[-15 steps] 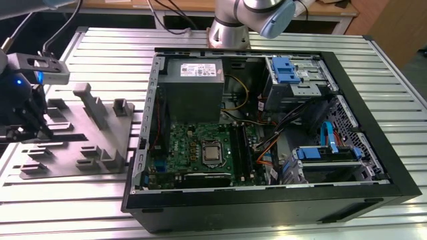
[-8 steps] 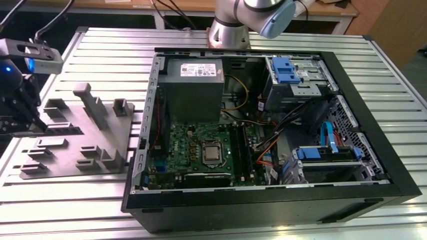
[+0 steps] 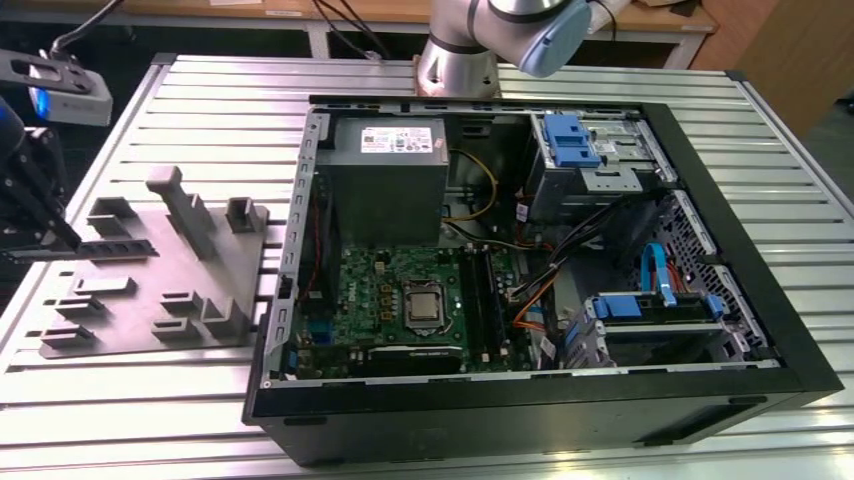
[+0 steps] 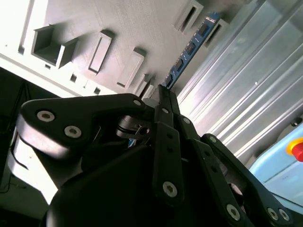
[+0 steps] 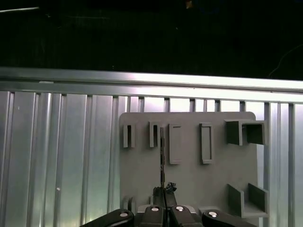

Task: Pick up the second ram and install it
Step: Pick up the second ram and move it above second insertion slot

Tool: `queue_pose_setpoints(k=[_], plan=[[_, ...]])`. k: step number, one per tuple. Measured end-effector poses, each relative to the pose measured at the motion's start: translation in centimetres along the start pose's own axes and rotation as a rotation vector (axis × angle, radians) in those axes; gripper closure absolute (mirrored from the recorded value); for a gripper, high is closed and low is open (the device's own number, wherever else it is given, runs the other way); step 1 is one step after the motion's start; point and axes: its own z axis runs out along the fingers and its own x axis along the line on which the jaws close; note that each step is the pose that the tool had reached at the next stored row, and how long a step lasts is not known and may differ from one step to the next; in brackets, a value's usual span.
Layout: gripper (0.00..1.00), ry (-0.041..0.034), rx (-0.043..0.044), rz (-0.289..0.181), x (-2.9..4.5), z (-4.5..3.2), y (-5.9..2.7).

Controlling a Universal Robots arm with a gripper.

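Second wrist view put the black linkage gripper (image 4: 163, 92) right before you. Its fingers (image 4: 163, 113) were pressed nearly together, clamped on the near end of the second ram (image 4: 190, 48), a long thin blue memory stick with a row of black chips. The stick ran away from the tips over the grey moulded plastic holder tray (image 4: 118, 23). It did not rest in the tray but hung clear of it. In the first wrist view you saw the stick (image 5: 162, 156) edge-on, a thin dark line between raised slot brackets (image 5: 154, 135) standing close on either side. In the exterior view the tray lay at the exterior view's left on the ribbed aluminium table (image 3: 174, 400). Just beside it stood the open black computer case (image 3: 534, 410) with its green motherboard (image 3: 380, 290) and grey power-supply box (image 3: 387, 175).
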Motion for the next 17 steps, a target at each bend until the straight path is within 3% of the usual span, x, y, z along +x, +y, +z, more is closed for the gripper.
queue_pose_setpoints(k=[1, 3, 17], plan=[[0.89, -0.0001, 0.0002, 0.0, -0.01, -0.26, 0.01], [0.89, -0.0016, 0.0012, 0.0, -0.09, -2.3, 0.08], [0.89, -0.0045, 0.0052, 0.0, -0.29, -6.42, 0.27]])
